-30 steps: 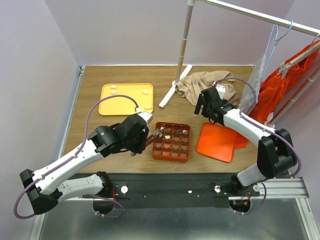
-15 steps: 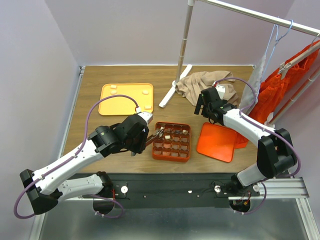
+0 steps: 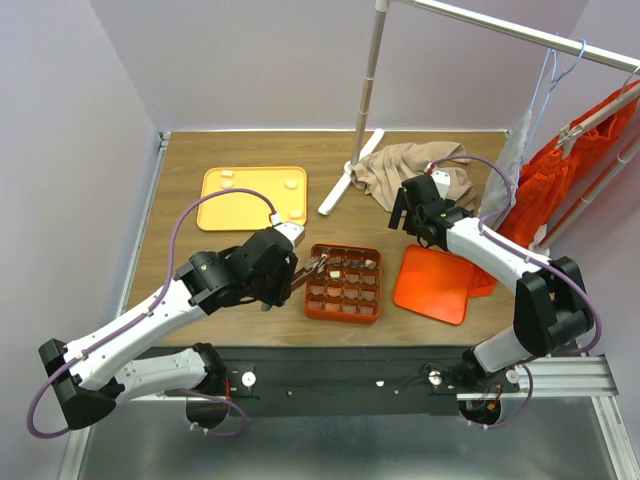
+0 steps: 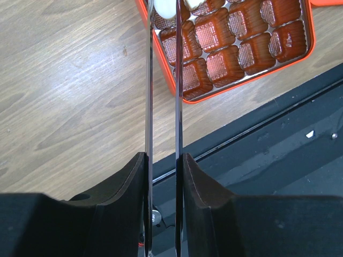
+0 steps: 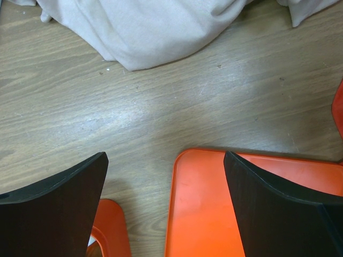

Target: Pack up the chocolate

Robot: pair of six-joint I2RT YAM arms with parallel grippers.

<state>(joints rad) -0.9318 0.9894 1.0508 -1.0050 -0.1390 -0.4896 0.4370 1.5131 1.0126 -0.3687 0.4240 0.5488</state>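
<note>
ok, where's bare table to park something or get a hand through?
Bare wood left of the left arm, near side of the yellow tray; smaller patch between rack foot and gridded box. Crowded: left gripper with tweezers at the box, orange lid beside it, cloth far right.

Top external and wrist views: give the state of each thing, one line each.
left gripper: shut on tweezers
right gripper: open, empty
gridded box: uncovered, partly filled
yellow tray: nearly empty
beige cloth: crumpled
</note>
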